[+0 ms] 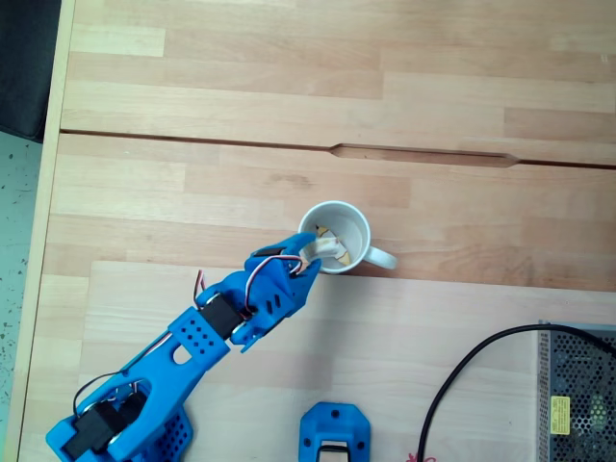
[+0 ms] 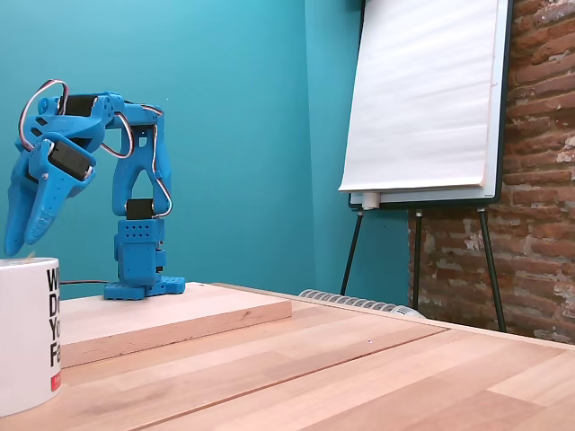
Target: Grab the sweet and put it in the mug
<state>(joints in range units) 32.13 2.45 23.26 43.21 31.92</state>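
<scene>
Over the mug (image 1: 338, 236) hangs the pincer (image 1: 310, 252), its tips at the rim on the side nearest the arm in the top-down fixed view. In the side fixed view the pincer (image 2: 20, 241) points down just above the mug (image 2: 27, 332), its fingers slightly parted. Something tan and white shows inside the mug right at the fingertips, likely the sweet (image 1: 325, 236). Whether it is still pinched or already loose I cannot tell, nor its long axis or heading. The mug stands on the counter (image 1: 462, 318), handle pointing away from the arm.
</scene>
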